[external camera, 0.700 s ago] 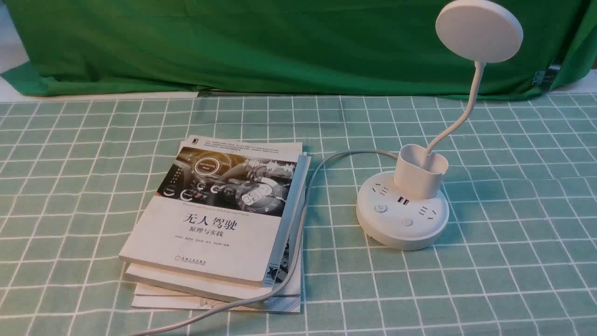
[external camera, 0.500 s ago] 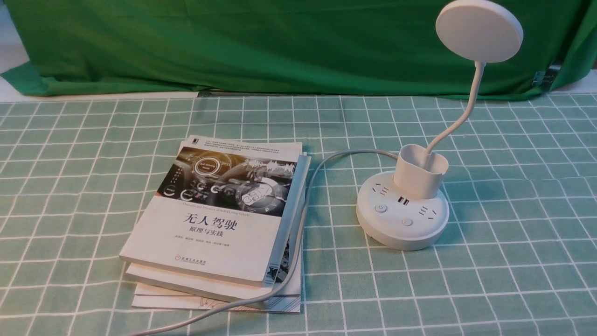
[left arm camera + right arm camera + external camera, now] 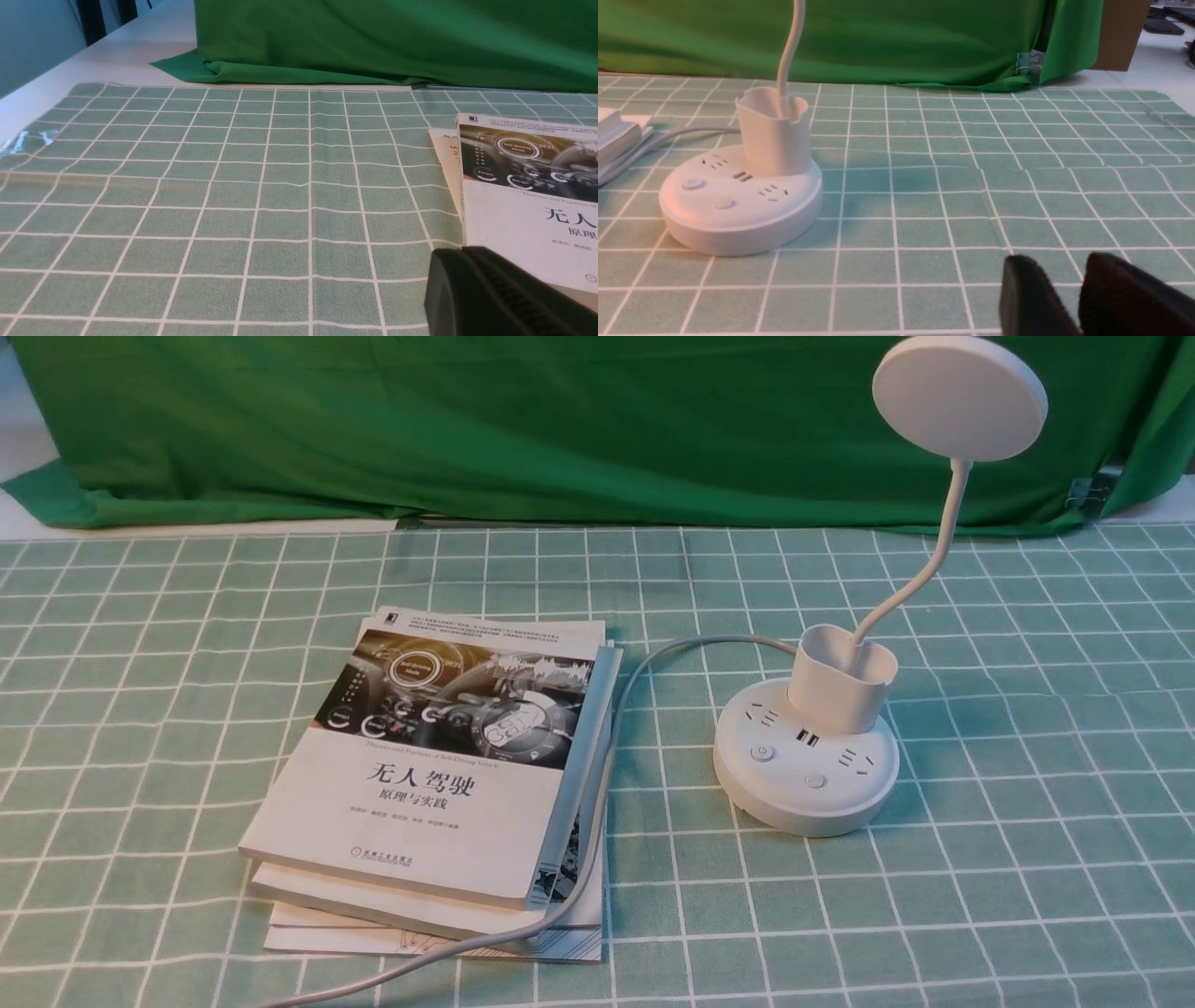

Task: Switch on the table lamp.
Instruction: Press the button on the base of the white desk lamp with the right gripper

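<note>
The lamp (image 3: 810,803) stands upright on the cloth (image 3: 1027,803), to the right of the books (image 3: 401,821), its buttons facing the robot, which probably makes pressing from above easy. The cord (image 3: 597,821) runs over the books' edge, likely just slack left lying. The right gripper (image 3: 1059,270) hangs well apart from the lamp, fingers parted and holding nothing, seemingly waiting to reach. The left gripper (image 3: 453,254) is by the books; its fingers are closed.

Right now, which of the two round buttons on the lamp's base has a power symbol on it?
The button on the left, nearer the stack of books; the other button is smaller.
</note>
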